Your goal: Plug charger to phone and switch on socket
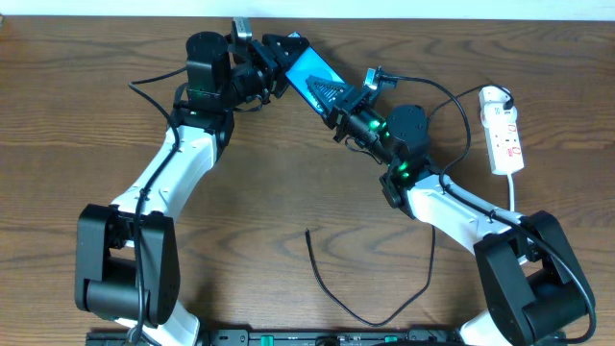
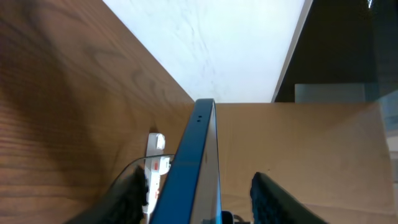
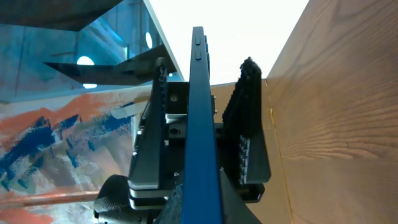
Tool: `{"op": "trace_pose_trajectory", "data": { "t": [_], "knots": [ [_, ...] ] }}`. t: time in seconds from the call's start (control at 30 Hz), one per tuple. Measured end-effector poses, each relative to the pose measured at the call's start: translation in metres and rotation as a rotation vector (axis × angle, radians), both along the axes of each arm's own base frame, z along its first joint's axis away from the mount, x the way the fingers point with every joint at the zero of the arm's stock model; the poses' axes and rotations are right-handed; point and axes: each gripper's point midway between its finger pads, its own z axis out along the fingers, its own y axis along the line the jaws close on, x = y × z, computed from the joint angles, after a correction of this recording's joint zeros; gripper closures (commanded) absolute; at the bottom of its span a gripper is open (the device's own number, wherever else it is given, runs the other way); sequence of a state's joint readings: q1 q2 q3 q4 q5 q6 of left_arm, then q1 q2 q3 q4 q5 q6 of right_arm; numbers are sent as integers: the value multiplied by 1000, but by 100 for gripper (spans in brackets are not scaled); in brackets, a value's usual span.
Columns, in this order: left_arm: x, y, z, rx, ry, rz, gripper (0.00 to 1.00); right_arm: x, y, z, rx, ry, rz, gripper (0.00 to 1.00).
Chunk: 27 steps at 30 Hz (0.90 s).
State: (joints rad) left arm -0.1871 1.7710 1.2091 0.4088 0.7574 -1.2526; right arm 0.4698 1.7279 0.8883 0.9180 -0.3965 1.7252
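The left gripper (image 1: 279, 60) straddles the phone's (image 1: 309, 69) upper end, jaws parted, with a gap on one side. The phone is held flat in mid-air. The right gripper (image 1: 338, 99) clamps its lower end. The charger (image 1: 314, 261) lies loose on the table nearer the bases, and the socket (image 1: 504, 135) sits far right.
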Motion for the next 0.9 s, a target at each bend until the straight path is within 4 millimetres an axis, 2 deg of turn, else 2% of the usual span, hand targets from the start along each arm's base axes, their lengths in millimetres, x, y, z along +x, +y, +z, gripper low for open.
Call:
{"op": "trace_pose_trajectory", "data": {
  "t": [0.1, 0.6, 0.83, 0.9],
  "knots": [
    [0, 0, 0, 0, 0, 0, 60, 0, 0, 0, 1, 1, 0, 99],
    [0, 0, 0, 0, 0, -1, 64, -3, 2, 0, 31, 37, 21, 99],
    [-5, -12, 0, 1, 0, -22, 66, -3, 3, 0, 31, 39, 22, 99],
    [-5, -13, 0, 1, 0, -24, 70, -3, 3, 0, 31, 38, 22, 99]
  ]
}}
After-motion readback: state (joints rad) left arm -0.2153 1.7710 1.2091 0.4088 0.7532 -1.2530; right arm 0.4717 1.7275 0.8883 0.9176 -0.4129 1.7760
